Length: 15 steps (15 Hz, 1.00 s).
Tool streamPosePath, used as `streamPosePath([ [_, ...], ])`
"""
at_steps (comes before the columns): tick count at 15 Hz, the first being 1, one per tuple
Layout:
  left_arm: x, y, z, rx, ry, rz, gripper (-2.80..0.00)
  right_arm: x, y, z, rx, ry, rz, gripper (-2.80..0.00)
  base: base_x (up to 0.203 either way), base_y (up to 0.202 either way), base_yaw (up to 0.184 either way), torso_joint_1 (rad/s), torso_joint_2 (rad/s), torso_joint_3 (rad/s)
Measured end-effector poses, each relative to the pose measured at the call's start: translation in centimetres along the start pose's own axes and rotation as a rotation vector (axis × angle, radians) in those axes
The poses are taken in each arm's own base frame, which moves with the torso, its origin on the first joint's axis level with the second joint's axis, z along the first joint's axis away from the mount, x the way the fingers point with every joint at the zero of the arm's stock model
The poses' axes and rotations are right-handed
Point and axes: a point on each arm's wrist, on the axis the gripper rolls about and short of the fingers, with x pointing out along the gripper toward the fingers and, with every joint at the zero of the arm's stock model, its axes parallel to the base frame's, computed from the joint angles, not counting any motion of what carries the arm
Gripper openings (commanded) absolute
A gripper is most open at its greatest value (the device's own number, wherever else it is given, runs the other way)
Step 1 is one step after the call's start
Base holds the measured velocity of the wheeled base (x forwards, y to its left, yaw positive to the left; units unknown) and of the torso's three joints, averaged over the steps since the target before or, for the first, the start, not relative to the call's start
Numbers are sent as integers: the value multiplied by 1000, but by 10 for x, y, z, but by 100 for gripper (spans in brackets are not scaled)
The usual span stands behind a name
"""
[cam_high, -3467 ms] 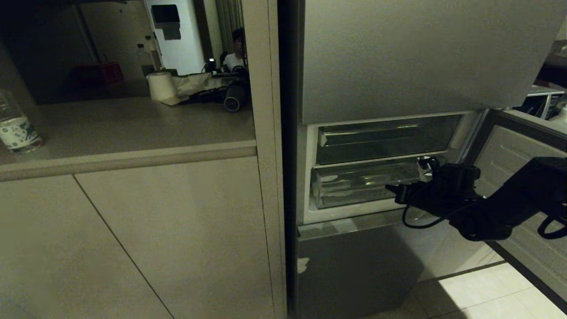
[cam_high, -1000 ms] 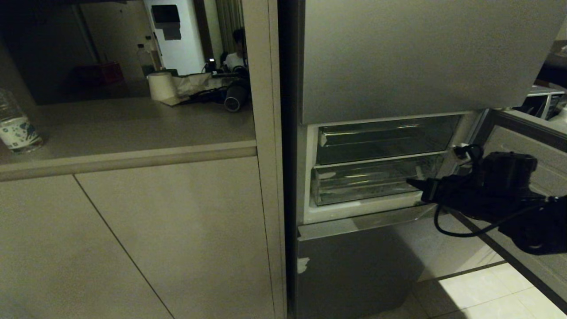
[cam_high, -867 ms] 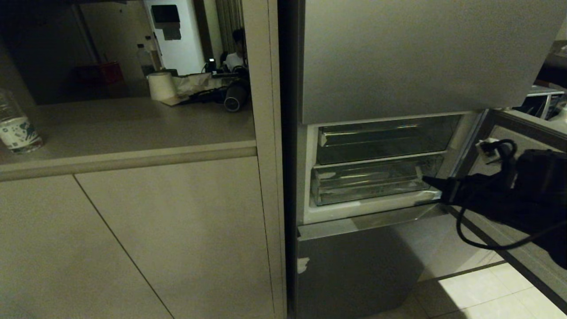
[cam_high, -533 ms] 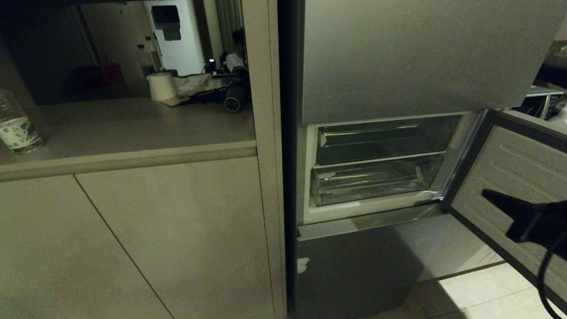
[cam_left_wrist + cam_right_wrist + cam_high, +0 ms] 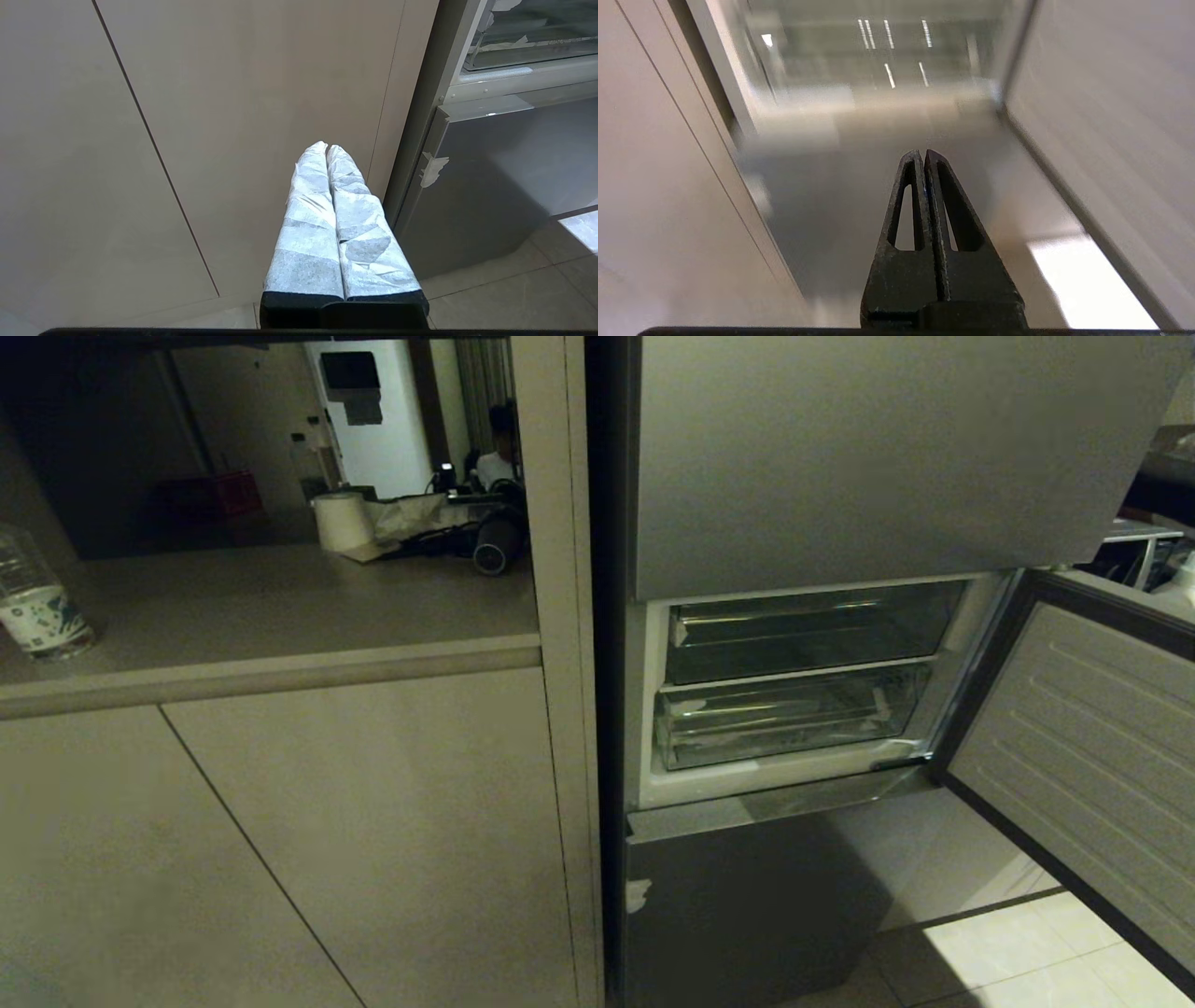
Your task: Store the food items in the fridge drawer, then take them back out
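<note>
- Sitting pushed in under the shallower bin [image 5: 808, 630], the fridge drawer [image 5: 784, 717] is the lower clear bin in the open fridge
- The fridge door [image 5: 1074, 747] hangs open on the right side
- The right gripper [image 5: 924, 156] has its two black fingers pressed together and holds nothing; it is low and near, pointing toward the fridge, with the drawer farther away and higher, well apart from it
- The left gripper [image 5: 327, 149] has its white-wrapped fingers together too, empty, in front of the beige cabinet door [image 5: 233, 116], left of the fridge
- No pepper or orange lump can be made out in the drawer
- A water bottle [image 5: 33, 602] stands far left on the counter [image 5: 280, 607]
</note>
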Motion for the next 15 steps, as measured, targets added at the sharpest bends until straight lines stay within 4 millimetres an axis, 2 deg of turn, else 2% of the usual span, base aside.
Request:
streamPosePath([
  [2,0,0,0,0,0,0,-280,-11,1,-20,-52,56,-7,-280,0,0,0,0,0,0],
  [4,0,0,0,0,0,0,-280,-20,2,-32,-75,60,2,-280,0,0,0,0,0,0],
  [8,0,0,0,0,0,0,-280,-33,2,-37,-84,-76,4,-280,0,0,0,0,0,0],
  [15,0,0,0,0,0,0,-280,-37,1,-37,-17,-119,-13,-280,0,0,0,0,0,0],
])
